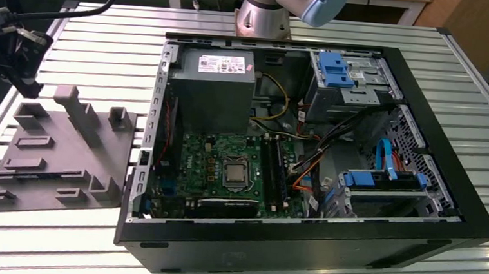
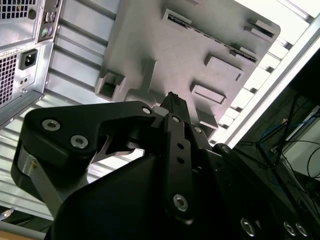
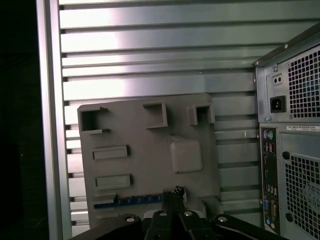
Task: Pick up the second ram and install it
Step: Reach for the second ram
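Over the grey holder tray (image 3: 150, 125) beside the open computer case (image 1: 306, 245), the gripper (image 3: 173, 194) hangs with fingers pressed together and empty, while the second ram (image 3: 132, 200) seems to stand edge-up in a tray slot, probably so it is easy to grasp.

second ram (image 3: 131, 201), edge-on, at grey fixture (image 3: 150, 150)

The tabletop (image 1: 88, 42) is a run of silver ribbed slats. An open black computer case (image 1: 306, 248) lies on its side on it. Just beside the case, on the exterior view's left, a grey moulded holder (image 1: 62, 156) lies flat. Behind the case's far wall stands the arm's base (image 1: 265, 19).
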Controlling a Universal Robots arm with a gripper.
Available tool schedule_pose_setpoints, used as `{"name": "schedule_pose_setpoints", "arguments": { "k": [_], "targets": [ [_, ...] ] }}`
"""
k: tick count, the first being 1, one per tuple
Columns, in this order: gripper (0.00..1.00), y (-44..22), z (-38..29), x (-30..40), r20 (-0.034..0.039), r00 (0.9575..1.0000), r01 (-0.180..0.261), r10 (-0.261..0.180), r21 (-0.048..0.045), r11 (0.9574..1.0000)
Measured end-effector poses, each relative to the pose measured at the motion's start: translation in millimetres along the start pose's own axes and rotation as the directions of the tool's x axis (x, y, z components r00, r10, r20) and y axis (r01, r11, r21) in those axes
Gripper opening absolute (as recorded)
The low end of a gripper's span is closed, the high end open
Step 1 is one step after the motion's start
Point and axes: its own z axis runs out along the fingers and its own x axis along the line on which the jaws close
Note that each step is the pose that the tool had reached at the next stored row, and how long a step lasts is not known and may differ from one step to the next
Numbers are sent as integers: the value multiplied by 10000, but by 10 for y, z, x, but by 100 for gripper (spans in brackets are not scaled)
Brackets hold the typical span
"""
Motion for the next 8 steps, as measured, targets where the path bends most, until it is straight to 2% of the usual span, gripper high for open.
{"name": "schedule_pose_setpoints", "arguments": {
  "k": [8],
  "targets": [
    [11, -21, 19, 4, -1, 10000, 0, 0, 1, 10000]
  ]
}}
